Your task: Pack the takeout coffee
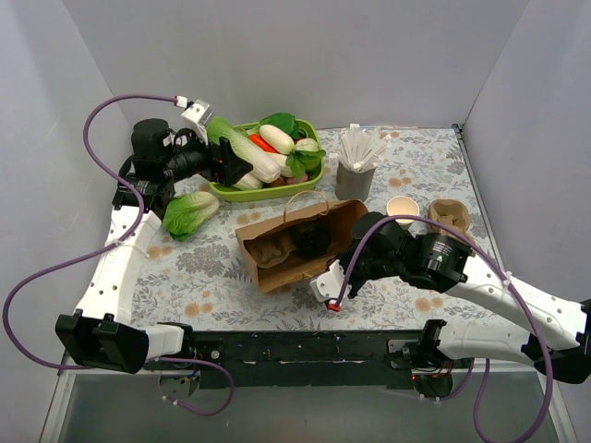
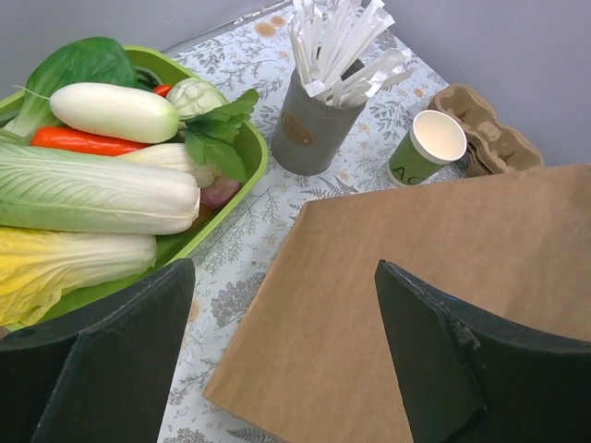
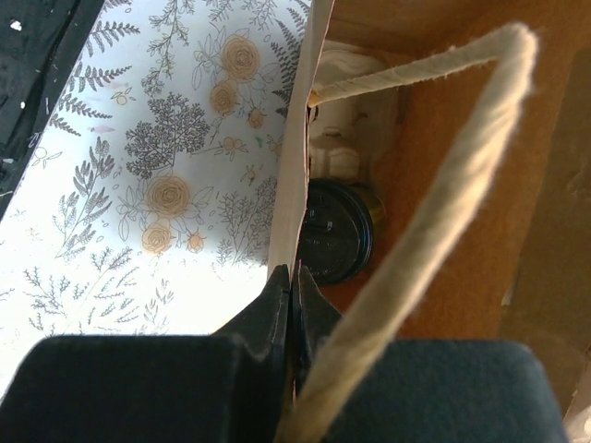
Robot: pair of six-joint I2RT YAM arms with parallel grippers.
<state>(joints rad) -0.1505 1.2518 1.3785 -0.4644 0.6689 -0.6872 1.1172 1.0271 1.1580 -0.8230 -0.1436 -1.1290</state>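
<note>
The takeout coffee [image 3: 337, 231] lies inside the brown paper bag [image 1: 295, 242], its round black lid facing my right wrist camera. In the top view it is a dark shape [image 1: 312, 240] in the bag. A pale cup carrier [image 3: 346, 138] sits deeper in the bag behind it. My right gripper [image 3: 294, 286] is shut on the bag's paper rim [image 3: 294, 185], beside the rope handle [image 3: 443, 185]; seen from above, the right gripper [image 1: 355, 249] meets the bag's right end. My left gripper [image 2: 284, 305] is wide open and empty above the bag [image 2: 443, 305], near the green tray [image 1: 231, 194].
The green tray [image 2: 249, 157] holds cabbage, cucumber and carrot. A grey straw holder [image 2: 314, 129], a lidless green cup [image 2: 425, 148] and a cardboard cup carrier [image 2: 489, 138] stand at the back right. A bok choy [image 1: 189, 214] lies left of the bag.
</note>
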